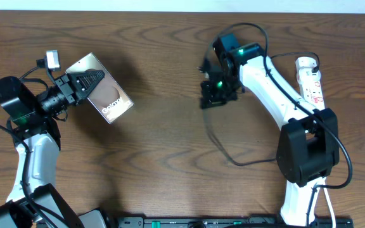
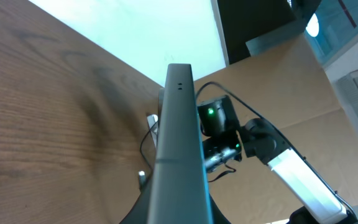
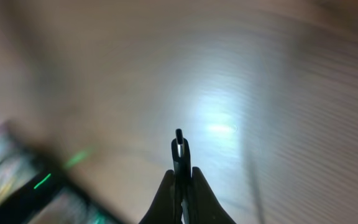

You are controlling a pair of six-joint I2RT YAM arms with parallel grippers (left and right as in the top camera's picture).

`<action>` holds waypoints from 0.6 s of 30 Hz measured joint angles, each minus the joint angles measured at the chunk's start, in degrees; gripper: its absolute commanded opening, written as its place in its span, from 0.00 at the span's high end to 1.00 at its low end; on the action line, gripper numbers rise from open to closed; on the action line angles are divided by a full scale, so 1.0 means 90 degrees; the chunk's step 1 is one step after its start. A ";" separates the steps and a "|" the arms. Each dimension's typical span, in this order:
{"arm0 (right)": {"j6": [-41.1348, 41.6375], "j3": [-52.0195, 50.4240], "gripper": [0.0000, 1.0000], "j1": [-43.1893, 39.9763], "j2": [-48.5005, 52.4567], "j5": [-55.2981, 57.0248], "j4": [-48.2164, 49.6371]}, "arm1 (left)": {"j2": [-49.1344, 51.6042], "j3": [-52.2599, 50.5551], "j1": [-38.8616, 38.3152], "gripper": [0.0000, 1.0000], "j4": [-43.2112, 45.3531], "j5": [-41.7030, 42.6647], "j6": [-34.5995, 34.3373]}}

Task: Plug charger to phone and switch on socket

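Observation:
The phone (image 1: pixel 116 104), bronze with white "Galaxy" lettering, is lifted off the table at the left with my left gripper (image 1: pixel 90 82) shut on its near end. In the left wrist view the phone (image 2: pixel 178 124) stands edge-on between the jaws of the left gripper (image 2: pixel 178 213). My right gripper (image 1: pixel 208 95) hovers mid-table, shut on the charger plug tip (image 3: pixel 179 146), which sticks out past the right gripper (image 3: pixel 180 180). The black charger cable (image 1: pixel 224 149) trails down and to the right. The socket (image 1: pixel 309 79), a white strip with red switch marks, lies at the far right.
The right arm (image 2: pixel 229 134) shows beyond the phone in the left wrist view, with a brown board behind it. The right arm's elbow is just below the socket. Bare wooden table (image 1: pixel 163 158) lies between the two arms.

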 measured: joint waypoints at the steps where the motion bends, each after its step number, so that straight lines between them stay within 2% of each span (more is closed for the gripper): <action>1: -0.0498 0.0022 0.99 0.0022 0.0000 -0.0622 -0.0112 | 0.0000 0.0000 0.0000 0.93 0.0000 0.0012 0.0007; 4: -0.1532 0.0022 0.99 0.0129 0.0000 -0.1797 -0.0498 | 0.0000 0.0000 0.0000 0.92 0.0000 0.0029 0.0029; 8: -0.2404 0.0022 0.99 0.0425 0.0000 -0.2650 -0.0636 | 0.0000 0.0000 0.0000 0.93 0.0000 0.0114 0.0029; 12: -0.2849 0.0022 0.99 0.0792 0.0000 -0.3082 -0.0602 | 0.0000 0.0000 0.0000 0.92 0.0000 0.0223 0.0029; 18: -0.3007 0.0022 0.99 0.1333 0.0000 -0.3434 -0.0257 | 0.0000 0.0000 0.0000 0.93 0.0000 0.0408 0.0024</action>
